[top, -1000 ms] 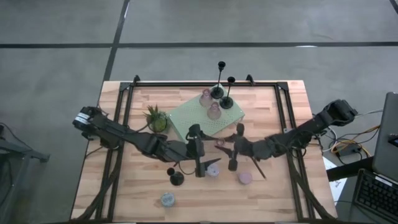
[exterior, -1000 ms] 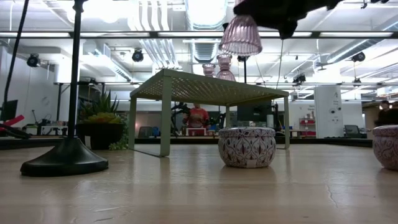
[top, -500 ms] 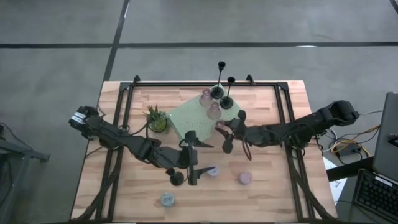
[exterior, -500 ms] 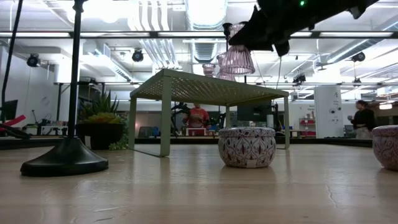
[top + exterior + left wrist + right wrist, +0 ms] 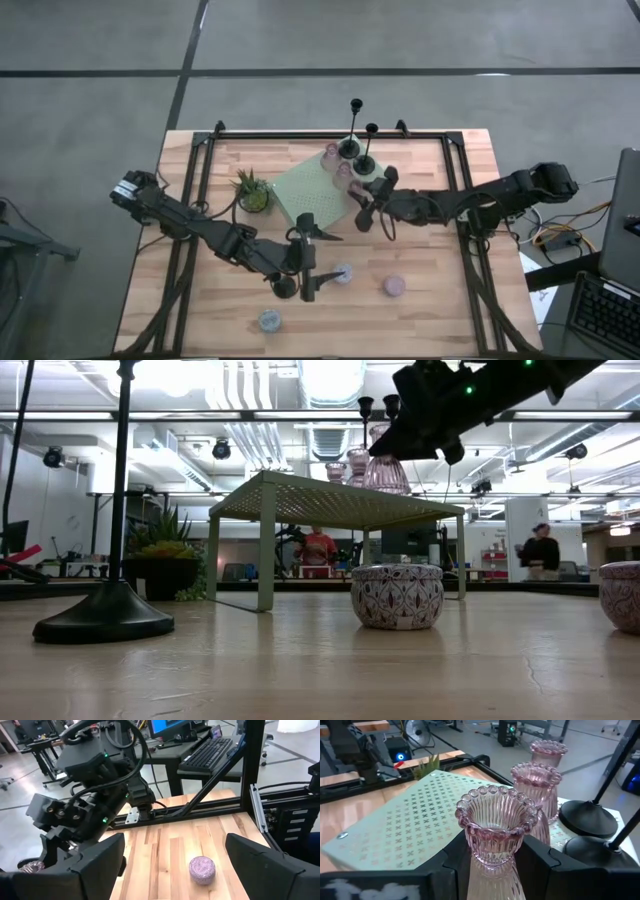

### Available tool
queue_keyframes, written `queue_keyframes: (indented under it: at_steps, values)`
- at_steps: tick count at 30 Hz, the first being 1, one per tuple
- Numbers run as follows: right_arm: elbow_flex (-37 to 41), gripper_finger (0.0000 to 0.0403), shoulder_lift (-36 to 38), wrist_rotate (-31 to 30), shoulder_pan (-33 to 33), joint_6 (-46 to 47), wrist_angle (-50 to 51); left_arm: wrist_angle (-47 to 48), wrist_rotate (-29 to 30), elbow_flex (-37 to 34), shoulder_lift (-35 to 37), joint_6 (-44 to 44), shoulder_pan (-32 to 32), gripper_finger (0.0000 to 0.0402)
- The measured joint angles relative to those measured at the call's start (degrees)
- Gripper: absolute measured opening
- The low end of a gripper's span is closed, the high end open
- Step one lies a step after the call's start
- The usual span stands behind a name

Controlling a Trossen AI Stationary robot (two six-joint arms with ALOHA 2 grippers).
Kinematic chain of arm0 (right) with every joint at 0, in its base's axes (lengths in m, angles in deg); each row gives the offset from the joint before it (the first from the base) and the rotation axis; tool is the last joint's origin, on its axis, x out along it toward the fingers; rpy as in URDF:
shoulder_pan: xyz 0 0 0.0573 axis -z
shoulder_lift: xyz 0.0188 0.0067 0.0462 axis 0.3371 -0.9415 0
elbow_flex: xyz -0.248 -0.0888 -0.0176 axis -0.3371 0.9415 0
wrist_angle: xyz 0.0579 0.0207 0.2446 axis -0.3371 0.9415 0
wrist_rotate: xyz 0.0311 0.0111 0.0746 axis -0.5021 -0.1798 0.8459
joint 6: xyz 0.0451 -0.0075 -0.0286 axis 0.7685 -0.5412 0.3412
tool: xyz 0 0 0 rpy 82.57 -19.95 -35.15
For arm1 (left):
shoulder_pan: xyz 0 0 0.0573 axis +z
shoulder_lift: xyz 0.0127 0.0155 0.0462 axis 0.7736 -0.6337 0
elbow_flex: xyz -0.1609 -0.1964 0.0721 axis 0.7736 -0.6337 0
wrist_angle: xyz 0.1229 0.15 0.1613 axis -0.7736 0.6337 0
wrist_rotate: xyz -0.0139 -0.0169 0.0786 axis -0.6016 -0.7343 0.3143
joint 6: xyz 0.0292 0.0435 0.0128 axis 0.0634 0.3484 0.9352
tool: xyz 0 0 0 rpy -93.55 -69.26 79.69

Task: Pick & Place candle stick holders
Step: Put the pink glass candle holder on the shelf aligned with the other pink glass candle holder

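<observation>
Between right tool [image 5: 492, 862] fingers: pink glass cup [image 5: 496, 827].

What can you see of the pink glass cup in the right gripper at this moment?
The pink glass cup is clear, pinkish, vertically ribbed glass with a beaded rim, flaring at the mouth and narrowing below. It stands upright and empty, clamped at its narrow waist by the right gripper. It hangs in the air above the pale green perforated stand, near the two matching cups standing on that stand. Its base shows below the fingers.
</observation>
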Motion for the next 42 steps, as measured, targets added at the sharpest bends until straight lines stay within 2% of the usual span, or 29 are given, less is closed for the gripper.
queue_keyframes:
  at_steps: [31, 42]
  values:
    - [-0.04, 0.0125, -1.6, -0.16, 2.56, -1.78, -0.68, -0.46, -0.07, -0.76, 0.0, -0.5, 0.02, 0.0351]
    - [-0.04, 0.0168, -1.58, -0.14, 2.49, -2.55, -0.44, -0.42, -0.07, -0.83, 0.0, -0.78, 0.07, 0.0351]
